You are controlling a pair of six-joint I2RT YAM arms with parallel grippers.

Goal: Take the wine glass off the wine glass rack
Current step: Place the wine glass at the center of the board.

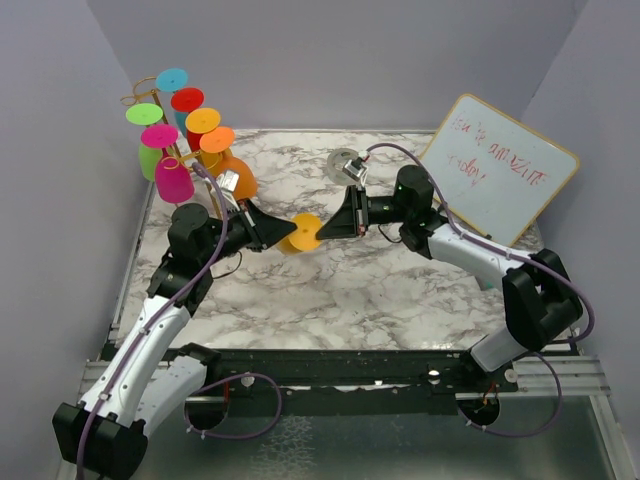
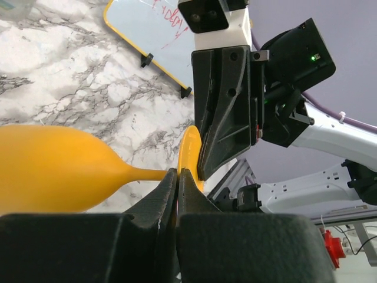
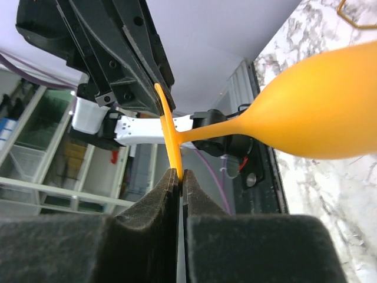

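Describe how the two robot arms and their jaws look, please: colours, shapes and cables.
The left arm and right arm have white link shells and black joint housings. A thin purple cable runs along each. The jaws are black and wedge-shaped. A small green light glows on the right arm.

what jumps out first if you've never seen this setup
Both arms meet over the middle of the table, the left gripper and right gripper each pinched shut on the foot of one yellow-orange wine glass held upside down. Behind, the wine glass rack in the far left corner carries bright coloured glasses, and a whiteboard leans at far right.
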